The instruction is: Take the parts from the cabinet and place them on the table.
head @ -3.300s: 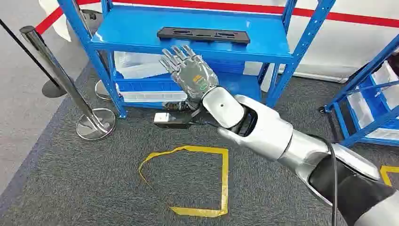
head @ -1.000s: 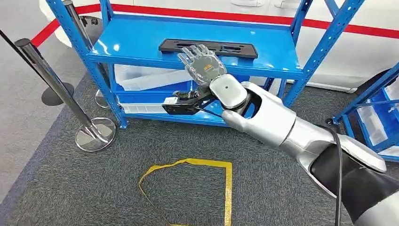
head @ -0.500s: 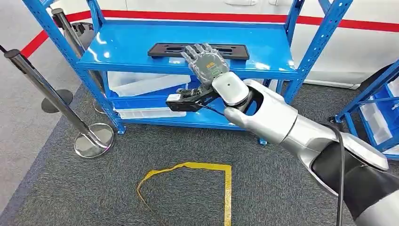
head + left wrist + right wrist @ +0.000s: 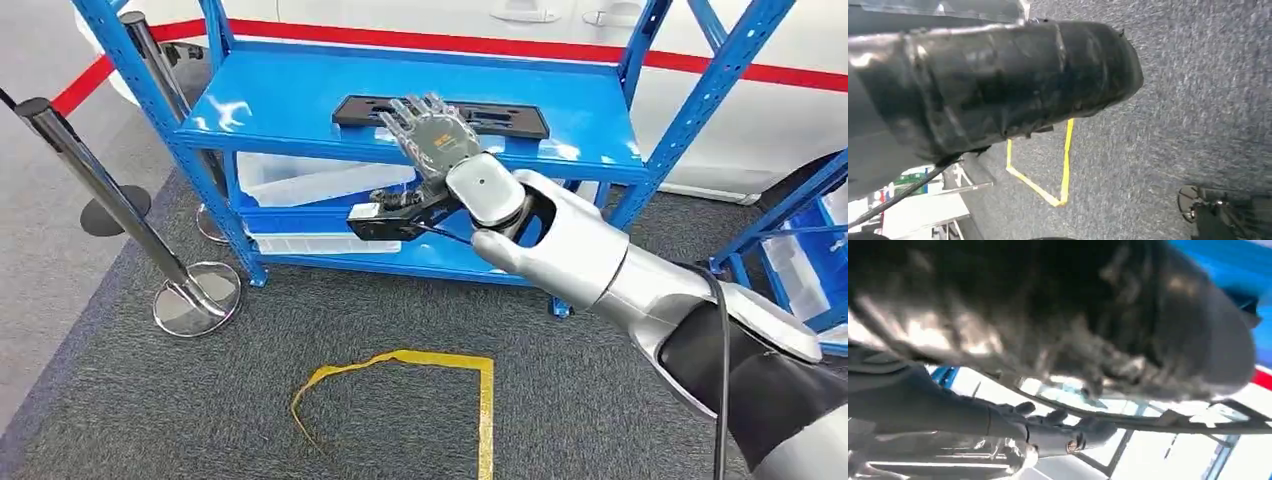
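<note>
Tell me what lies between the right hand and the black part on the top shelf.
Nothing: in the head view the right hand, fingers spread, overlaps the black part directly.

One black part [image 4: 440, 112], two blue racks [image 4: 300, 95], two stanchions [image 4: 120, 205], one hand [image 4: 432, 135].

Head view bright, even overhead light, sharp overall. White glare patches on the blue shelf top [image 4: 300, 95], left and right ends; bright streak along the chrome stanchion post [image 4: 95, 180]. Highlights on the silver right arm [image 4: 580, 255], soft shadow under it on the carpet [image 4: 150, 400]. Shelf uprights lean outward toward the frame sides, mild wide-angle distortion. Left wrist view: carpet motion-blurred, dark body close to the lens soft, with dull reflections. Right wrist view heavily blurred, near dark mass out of focus, white background blown out.
</note>
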Tool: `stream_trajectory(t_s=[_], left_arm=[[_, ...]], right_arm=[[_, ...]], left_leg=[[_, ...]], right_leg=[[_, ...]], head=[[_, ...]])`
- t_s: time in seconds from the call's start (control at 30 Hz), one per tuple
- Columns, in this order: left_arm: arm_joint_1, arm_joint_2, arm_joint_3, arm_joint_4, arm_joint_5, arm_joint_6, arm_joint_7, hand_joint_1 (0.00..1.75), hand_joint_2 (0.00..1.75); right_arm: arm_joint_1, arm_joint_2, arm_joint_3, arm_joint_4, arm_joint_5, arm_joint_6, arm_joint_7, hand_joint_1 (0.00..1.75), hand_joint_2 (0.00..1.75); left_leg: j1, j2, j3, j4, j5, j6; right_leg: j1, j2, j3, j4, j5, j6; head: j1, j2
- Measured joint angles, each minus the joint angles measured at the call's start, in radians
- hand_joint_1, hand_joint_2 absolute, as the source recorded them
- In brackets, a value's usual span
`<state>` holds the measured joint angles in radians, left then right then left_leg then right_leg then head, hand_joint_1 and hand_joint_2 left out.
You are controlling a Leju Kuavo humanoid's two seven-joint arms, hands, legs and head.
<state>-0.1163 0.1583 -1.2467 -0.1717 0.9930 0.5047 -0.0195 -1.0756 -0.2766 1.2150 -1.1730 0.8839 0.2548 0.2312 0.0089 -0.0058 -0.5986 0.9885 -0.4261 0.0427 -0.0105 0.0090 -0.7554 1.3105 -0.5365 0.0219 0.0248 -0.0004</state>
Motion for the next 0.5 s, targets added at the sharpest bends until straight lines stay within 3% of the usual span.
stream_trajectory(t_s=[0.03, 0.1, 0.17, 0.23, 0.33, 0.43, 0.47, 0.5], left_arm=[[0.001, 0.000, 0.000, 0.000, 0.000, 0.000, 0.002, 0.00, 0.00], [0.002, -0.001, 0.000, 0.000, 0.000, 0.000, 0.002, 0.00, 0.00], [0.000, -0.001, 0.000, 0.000, 0.001, 0.001, 0.003, 0.00, 0.00], [0.000, -0.001, 0.000, 0.000, 0.002, 0.002, 0.002, 0.00, 0.00], [0.003, -0.002, 0.000, 0.000, 0.003, 0.002, 0.002, 0.00, 0.00], [0.000, -0.002, 0.000, 0.000, 0.003, 0.002, 0.001, 0.00, 0.00], [0.001, -0.002, 0.000, 0.000, 0.003, 0.002, 0.001, 0.00, 0.00], [0.002, -0.002, 0.000, 0.000, 0.003, 0.001, 0.001, 0.00, 0.00]], right_arm=[[0.000, 0.000, 0.000, 0.001, 0.000, 0.000, 0.000, 0.00, 0.00], [-0.004, 0.000, 0.000, 0.001, 0.000, 0.000, 0.000, 0.00, 0.00], [-0.008, 0.001, 0.002, 0.001, -0.002, 0.002, 0.000, 0.00, 0.00], [-0.006, 0.001, 0.002, 0.001, -0.002, 0.002, 0.000, 0.00, 0.00], [-0.010, 0.000, 0.002, 0.002, -0.002, 0.000, 0.002, 0.00, 0.00], [-0.009, 0.001, 0.005, 0.003, -0.002, 0.000, 0.002, 0.00, 0.00], [-0.005, 0.001, 0.006, 0.003, -0.003, 0.000, 0.002, 0.00, 0.00], [-0.003, 0.001, 0.007, 0.005, -0.002, 0.000, 0.002, 0.00, 0.00]], left_leg=[[0.001, -0.002, 0.003, 0.005, -0.006, -0.002], [0.002, -0.004, 0.014, 0.017, -0.024, -0.011], [-0.004, -0.004, 0.008, 0.029, -0.033, -0.021], [-0.003, -0.004, 0.007, 0.022, -0.033, -0.030], [0.000, 0.000, 0.000, 0.051, -0.055, -0.045], [0.005, 0.000, -0.120, 0.266, -0.135, -0.058], [0.005, 0.000, -0.159, 0.320, -0.141, -0.060], [0.005, 0.000, -0.173, 0.326, -0.124, -0.060]], right_leg=[[-0.002, -0.001, 0.019, -0.052, 0.042, 0.000], [-0.003, -0.005, 0.098, -0.236, 0.147, -0.004], [0.004, -0.004, 0.125, -0.286, 0.122, -0.013], [0.005, -0.003, 0.121, -0.277, 0.119, -0.020], [-0.006, -0.001, 0.141, -0.296, 0.120, -0.036], [-0.005, -0.003, 0.151, -0.295, 0.110, -0.045], [-0.005, -0.002, 0.154, -0.295, 0.107, -0.046], [-0.006, -0.002, 0.158, -0.294, 0.103, -0.045]], head=[[0.000, 0.000], [0.001, 0.000], [0.000, 0.000], [-0.001, 0.000], [-0.004, 0.000], [-0.008, 0.000], [-0.008, 0.000], [-0.008, 0.000]])
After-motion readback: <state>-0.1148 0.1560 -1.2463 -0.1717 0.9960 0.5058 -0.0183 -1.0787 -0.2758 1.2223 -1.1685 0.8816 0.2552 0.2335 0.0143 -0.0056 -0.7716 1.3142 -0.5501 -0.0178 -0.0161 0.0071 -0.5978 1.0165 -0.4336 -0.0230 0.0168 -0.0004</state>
